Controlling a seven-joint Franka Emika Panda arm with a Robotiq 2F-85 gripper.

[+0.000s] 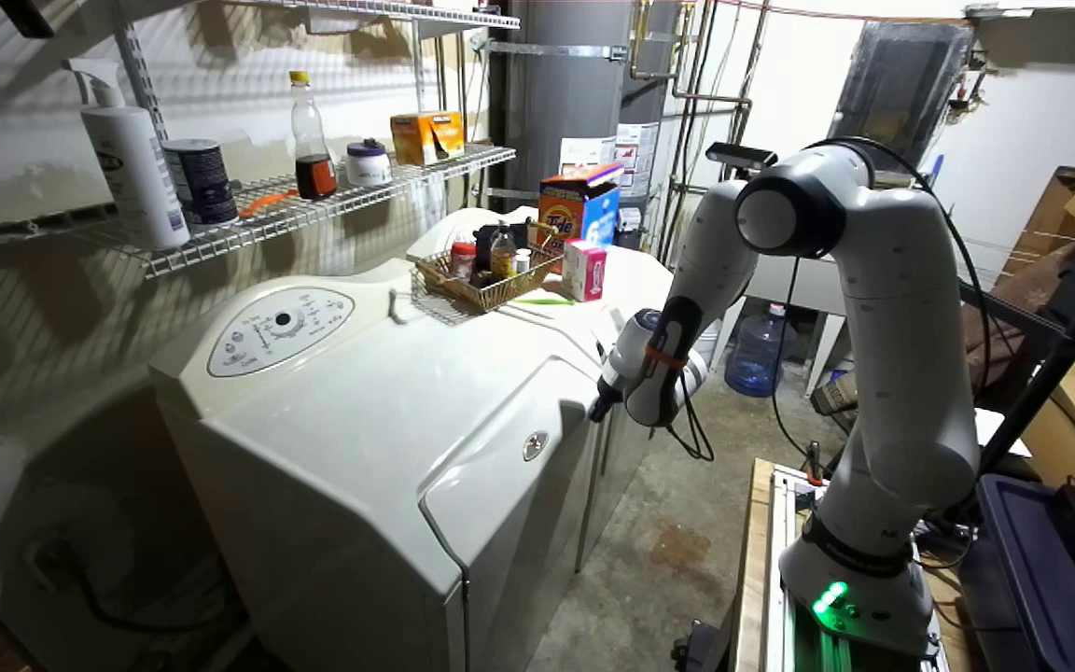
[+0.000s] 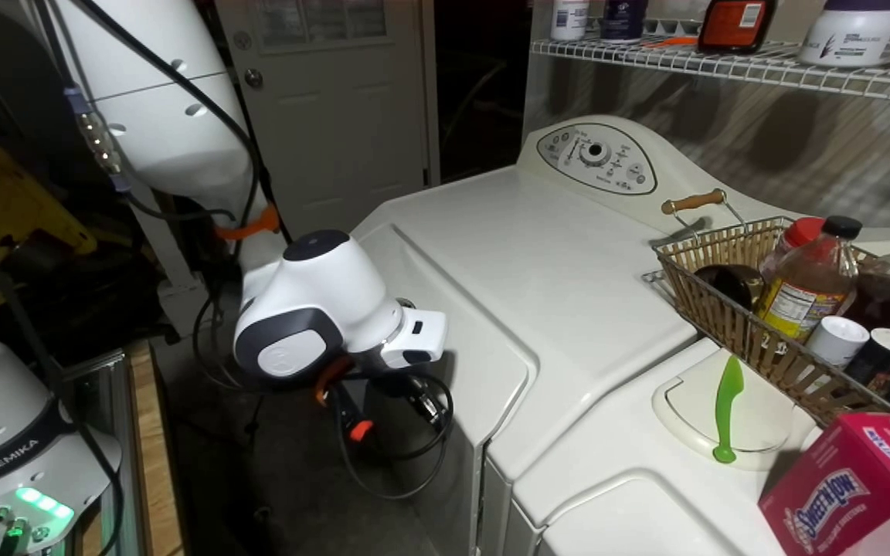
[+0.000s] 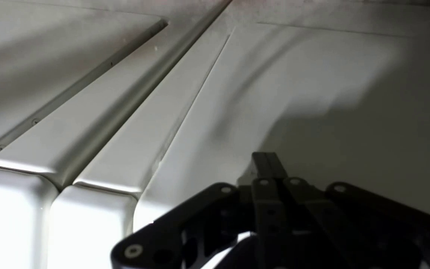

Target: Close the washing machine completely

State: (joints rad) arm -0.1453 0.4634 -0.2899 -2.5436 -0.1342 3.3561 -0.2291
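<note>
The washing machine (image 1: pixel 342 392) is a boxy off-white appliance with a dial panel, in both exterior views (image 2: pixel 561 255). Its front door (image 1: pixel 523 523) lies about flush with the body, with a thin seam along its edge; no dark opening shows. The door (image 3: pixel 312 74) fills the right of the wrist view. My gripper (image 3: pixel 267 158) has its fingertips together with nothing between them. In an exterior view the gripper (image 1: pixel 595 409) is at the upper part of the door, near its far side edge. I cannot tell whether it touches the door. Elsewhere the fingertips show too.
A second white appliance (image 2: pixel 607 440) stands beside the washing machine. A wicker basket (image 2: pixel 723 320) with bottles, a green utensil (image 2: pixel 729 401) and a pink box (image 2: pixel 839 494) sit on top. A wire shelf (image 1: pixel 314 210) with bottles hangs above. A cable loops below the wrist.
</note>
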